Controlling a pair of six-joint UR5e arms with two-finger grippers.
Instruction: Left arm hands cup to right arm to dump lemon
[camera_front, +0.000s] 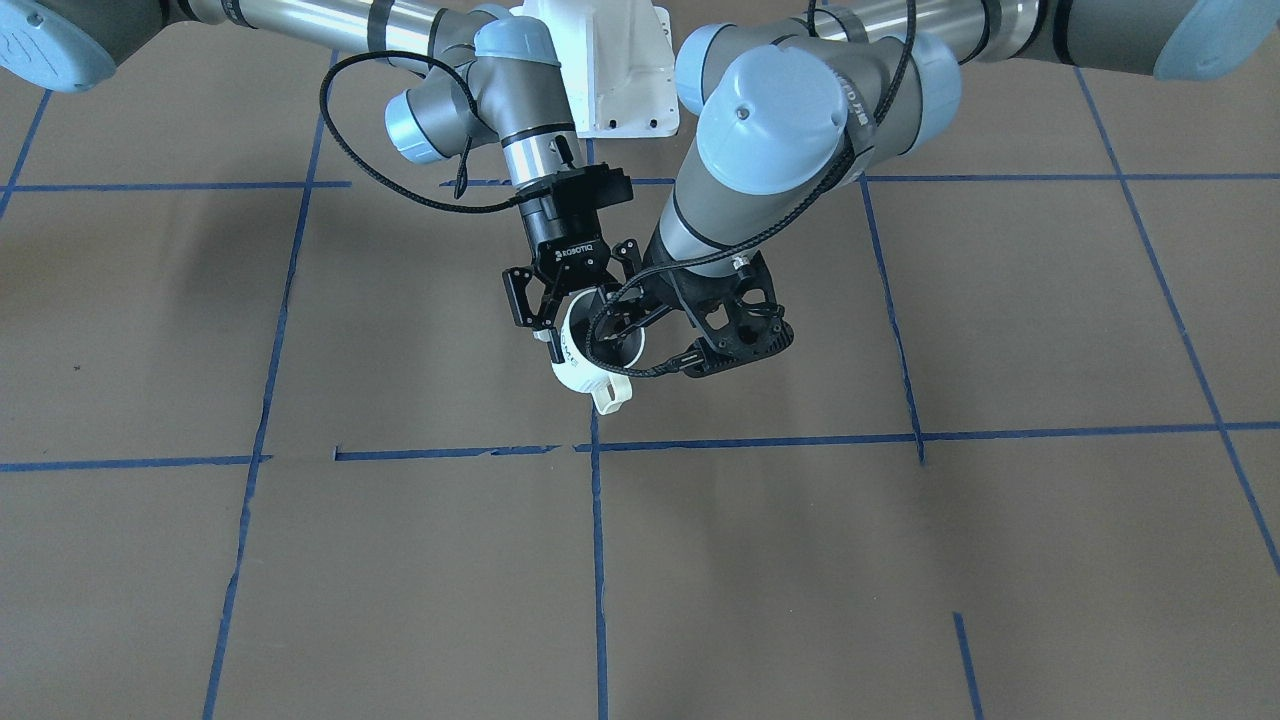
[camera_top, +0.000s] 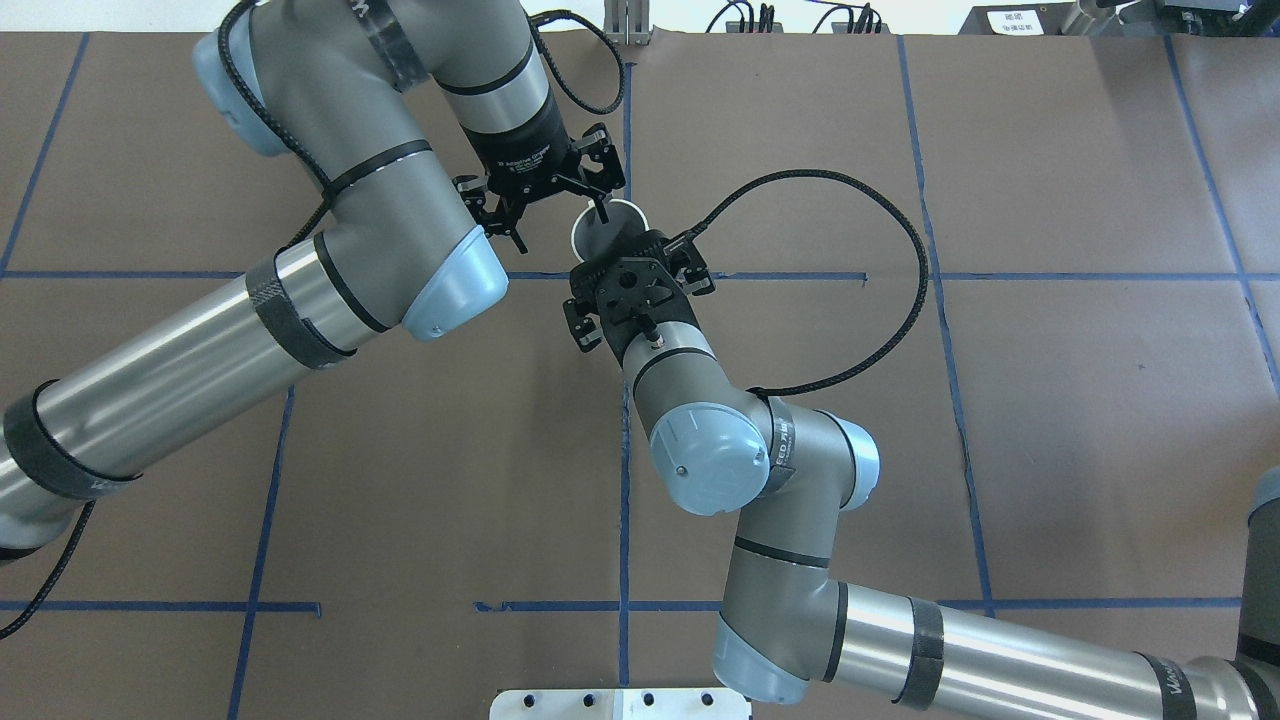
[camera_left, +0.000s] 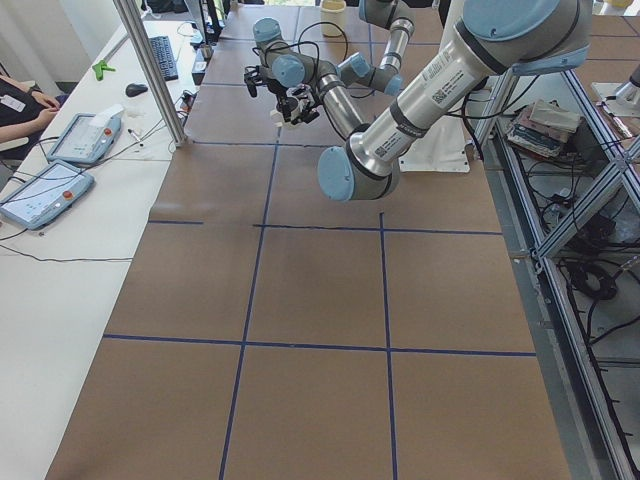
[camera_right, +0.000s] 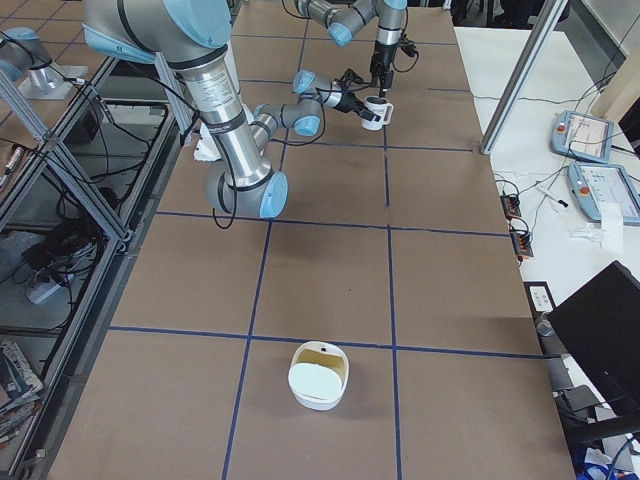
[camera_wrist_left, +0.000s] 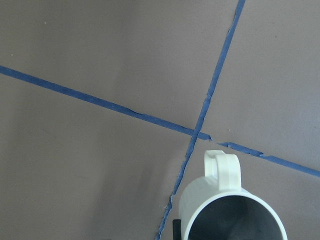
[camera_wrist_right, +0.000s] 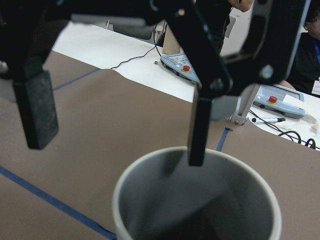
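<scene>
The cup (camera_front: 575, 372), white and smooth with a grey inside, hangs in mid-air above the tape cross (camera_front: 595, 445) on the brown table (camera_front: 300, 560). Its mouth is up and its handle (camera_front: 612, 393) is turned away from the robot.

The right gripper (camera_front: 578, 322) reaches in roughly level from the robot's side of the cross. Its jaws are clamped on the cup's body, one finger on either flank.

The left gripper (camera_wrist_right: 115, 152) comes down from above the cross with its jaws wide apart. In the right wrist view, one finger (camera_wrist_right: 197, 130) dips just inside the rim at the far wall, while the other pad (camera_wrist_right: 35, 110) hangs well clear outside the cup. Whether the dipped finger touches the wall cannot be told.

The left wrist view looks almost straight down on the cup, with the cross just beyond the handle. The bottom of the cup lies in shadow, and what it holds cannot be made out.

Well away from the cross, toward the table's end on the robot's right, sits a white tub (camera_right: 318, 403) with a pale yellow inside.
</scene>
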